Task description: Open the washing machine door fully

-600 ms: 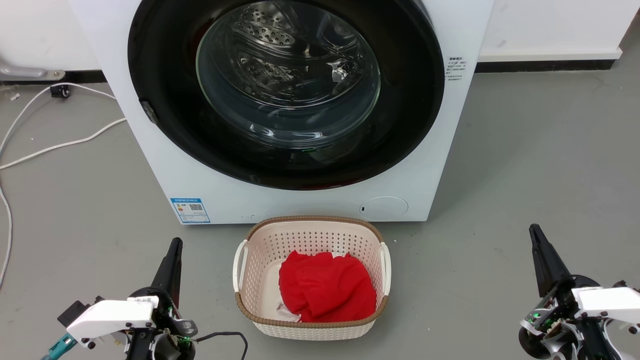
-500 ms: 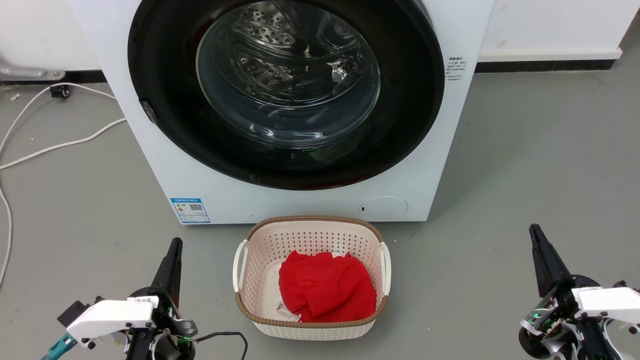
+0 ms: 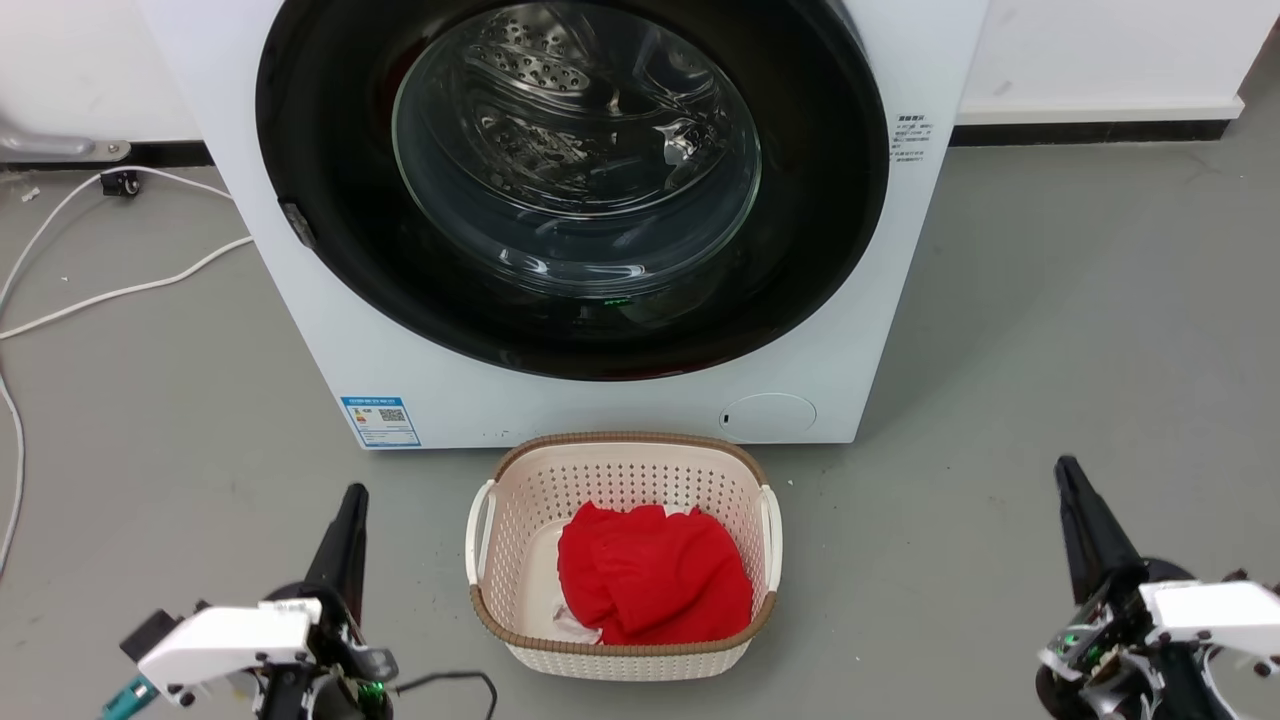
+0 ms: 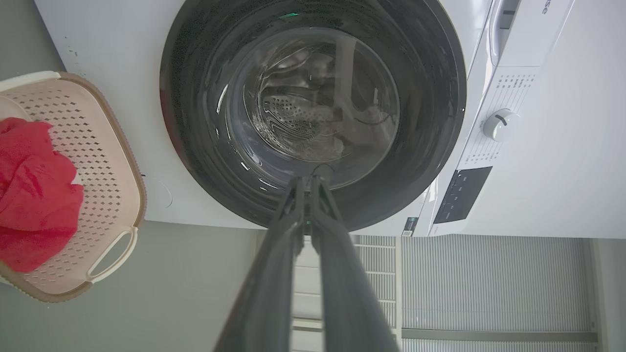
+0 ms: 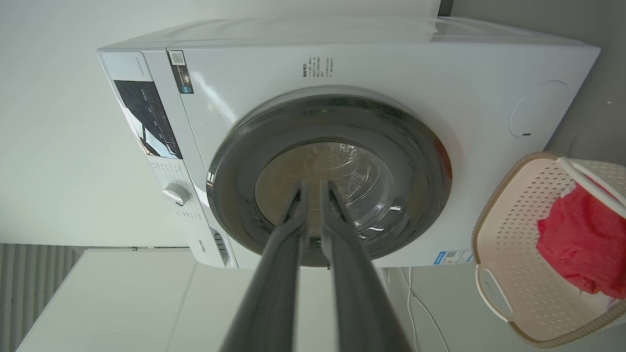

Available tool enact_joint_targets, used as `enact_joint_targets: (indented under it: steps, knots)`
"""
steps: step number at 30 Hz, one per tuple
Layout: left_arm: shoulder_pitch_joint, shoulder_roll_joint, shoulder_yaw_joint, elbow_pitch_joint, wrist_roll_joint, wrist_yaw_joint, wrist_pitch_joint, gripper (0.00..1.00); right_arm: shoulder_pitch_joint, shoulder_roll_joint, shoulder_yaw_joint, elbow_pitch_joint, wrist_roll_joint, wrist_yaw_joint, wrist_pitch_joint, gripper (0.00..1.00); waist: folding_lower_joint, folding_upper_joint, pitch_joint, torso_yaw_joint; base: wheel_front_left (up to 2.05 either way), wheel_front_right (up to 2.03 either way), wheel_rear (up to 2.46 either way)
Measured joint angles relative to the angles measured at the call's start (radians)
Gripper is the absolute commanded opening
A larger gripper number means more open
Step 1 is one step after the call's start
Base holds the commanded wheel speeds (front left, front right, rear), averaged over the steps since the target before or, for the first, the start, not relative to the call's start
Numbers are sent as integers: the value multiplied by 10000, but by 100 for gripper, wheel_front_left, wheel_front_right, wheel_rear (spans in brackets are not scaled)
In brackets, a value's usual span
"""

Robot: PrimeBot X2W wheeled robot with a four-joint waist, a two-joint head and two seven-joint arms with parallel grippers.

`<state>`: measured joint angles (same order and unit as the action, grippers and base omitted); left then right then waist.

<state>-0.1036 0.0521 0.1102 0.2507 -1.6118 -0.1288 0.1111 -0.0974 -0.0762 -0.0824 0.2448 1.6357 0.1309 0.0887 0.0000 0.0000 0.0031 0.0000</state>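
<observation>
left gripper (image 3: 352, 497) and right gripper (image 3: 1066, 472) are holding fingers together; the door (image 3: 330, 150) is sitting shut well ahead of them; reaching forward is probably risking a bump on the basket (image 3: 620, 440) between.

White washer (image 3: 560, 400), glossy black door (image 3: 330, 150); brown-rimmed beige perforated basket (image 3: 620, 480); red cloth (image 3: 655, 580); grey floor (image 3: 1050, 300).

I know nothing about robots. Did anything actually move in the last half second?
Barely. In the head view, the left hand and the right hand each slipped a little lower, toward the bottom edge, and took hold of nothing. The washing machine door stayed shut on the washing machine. The basket and the red cloth in it did not move.
</observation>
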Motion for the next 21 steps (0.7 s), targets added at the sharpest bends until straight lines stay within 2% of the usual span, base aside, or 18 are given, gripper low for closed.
enact_joint_targets:
  steps: [5, 15, 21]
  knots:
    - [341, -46, -94, 297, 2, 12, -17, 100, 384, 61, 48, 270, 0, -2, -59, 100, 0, 0, 1, 0, 0, 0, 0]
    - [345, -21, -512, -119, 226, 12, -543, 100, 393, 94, 345, -169, -190, -2, -539, 100, 0, 0, 15, 8, 0, 0, 0]
    - [324, 48, -640, -477, 830, 12, -815, 100, 407, 104, 414, -479, -1034, -2, -792, 100, 0, 0, 28, 21, 0, 0, 0]
